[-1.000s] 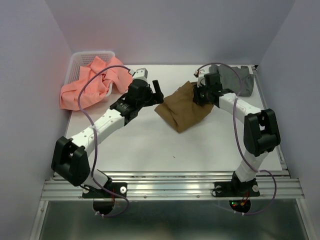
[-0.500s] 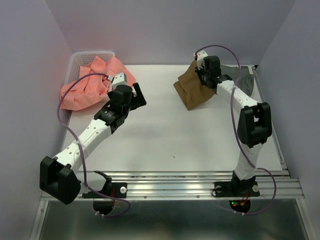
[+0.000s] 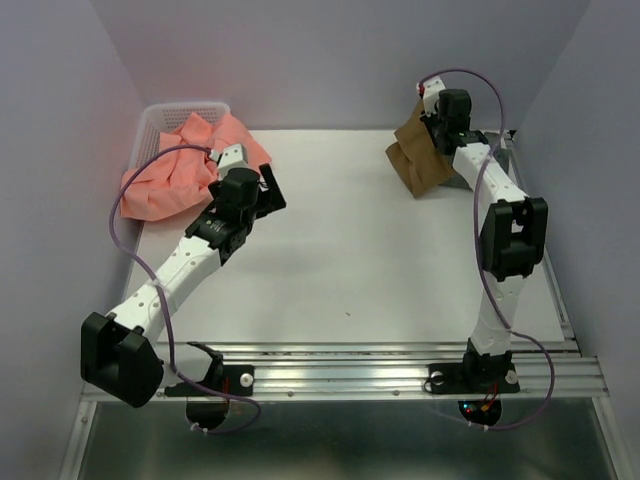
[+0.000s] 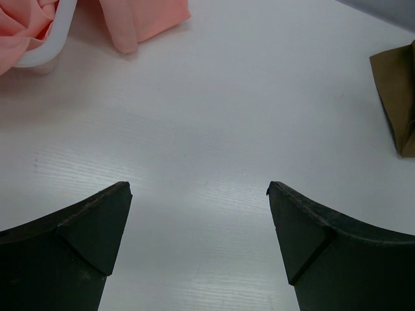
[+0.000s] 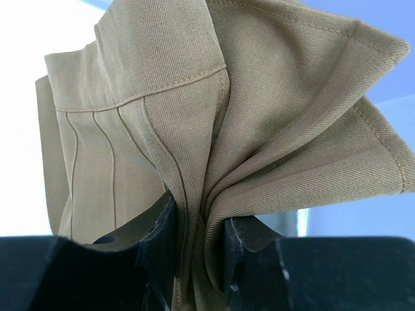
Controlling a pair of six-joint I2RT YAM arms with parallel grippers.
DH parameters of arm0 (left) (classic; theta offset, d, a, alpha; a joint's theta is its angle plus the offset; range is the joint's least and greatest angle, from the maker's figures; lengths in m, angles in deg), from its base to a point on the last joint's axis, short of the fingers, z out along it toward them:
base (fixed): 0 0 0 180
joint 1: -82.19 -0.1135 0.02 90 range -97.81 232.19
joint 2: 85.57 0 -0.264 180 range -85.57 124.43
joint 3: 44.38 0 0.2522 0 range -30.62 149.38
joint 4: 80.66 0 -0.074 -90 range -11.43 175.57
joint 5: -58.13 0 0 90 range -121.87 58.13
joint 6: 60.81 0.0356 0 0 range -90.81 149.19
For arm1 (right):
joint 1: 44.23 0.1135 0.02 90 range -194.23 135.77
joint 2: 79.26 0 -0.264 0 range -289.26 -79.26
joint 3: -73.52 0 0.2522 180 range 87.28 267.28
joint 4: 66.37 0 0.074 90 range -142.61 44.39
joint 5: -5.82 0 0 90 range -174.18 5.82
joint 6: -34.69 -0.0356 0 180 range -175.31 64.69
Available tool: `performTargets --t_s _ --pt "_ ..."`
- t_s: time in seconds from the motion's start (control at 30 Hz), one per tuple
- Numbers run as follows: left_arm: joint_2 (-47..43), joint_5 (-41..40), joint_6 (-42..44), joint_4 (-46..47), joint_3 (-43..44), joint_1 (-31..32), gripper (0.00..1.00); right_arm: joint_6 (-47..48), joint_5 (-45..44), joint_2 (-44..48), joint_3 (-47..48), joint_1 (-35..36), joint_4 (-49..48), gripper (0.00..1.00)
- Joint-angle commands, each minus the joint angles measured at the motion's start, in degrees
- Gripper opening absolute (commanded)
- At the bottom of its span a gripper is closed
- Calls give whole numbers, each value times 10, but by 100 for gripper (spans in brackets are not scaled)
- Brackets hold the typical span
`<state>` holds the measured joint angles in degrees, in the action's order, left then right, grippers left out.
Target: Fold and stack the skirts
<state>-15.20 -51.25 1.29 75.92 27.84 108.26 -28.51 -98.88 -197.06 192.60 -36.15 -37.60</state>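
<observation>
The tan-brown pleated skirt [image 5: 162,129] is pinched as a bunch between the nearly closed jaws of the right gripper [image 5: 200,243], its folds fanning out ahead of them. For a neat stack, the hanging end is best laid down first and the cloth released flat. The left gripper [image 4: 198,194] is spread wide with nothing held; the salmon-pink skirt [image 4: 146,16] lies ahead-left of its jaws

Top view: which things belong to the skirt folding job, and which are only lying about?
Job: tan skirt, gripped by the right pincer; pink skirt.
Lying about: basket, with the pink skirt spilling out of it.
</observation>
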Motion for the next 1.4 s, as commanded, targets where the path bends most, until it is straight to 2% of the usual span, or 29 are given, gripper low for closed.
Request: performTargets --t_s 0.0,0.33,0.6,0.93,1.1,1.3,1.37 --pt "12 -14 15 17 4 -8 99 29 -4 -5 70 -3 -50 1" --pt "42 -3 24 34 10 -21 99 -9 -15 -49 205 -9 0 1" --pt "69 10 28 45 16 -27 99 -43 -20 -38 194 -42 15 1" --pt "109 27 24 51 25 -29 99 -104 -3 -54 132 -113 35 1" --pt "123 31 22 49 27 -30 99 -153 62 -84 114 -161 26 1" --pt "139 30 22 45 31 -30 99 -209 110 -146 132 -202 6 7" --pt "146 29 21 45 31 -30 99 -236 101 -156 132 -215 -7 10"
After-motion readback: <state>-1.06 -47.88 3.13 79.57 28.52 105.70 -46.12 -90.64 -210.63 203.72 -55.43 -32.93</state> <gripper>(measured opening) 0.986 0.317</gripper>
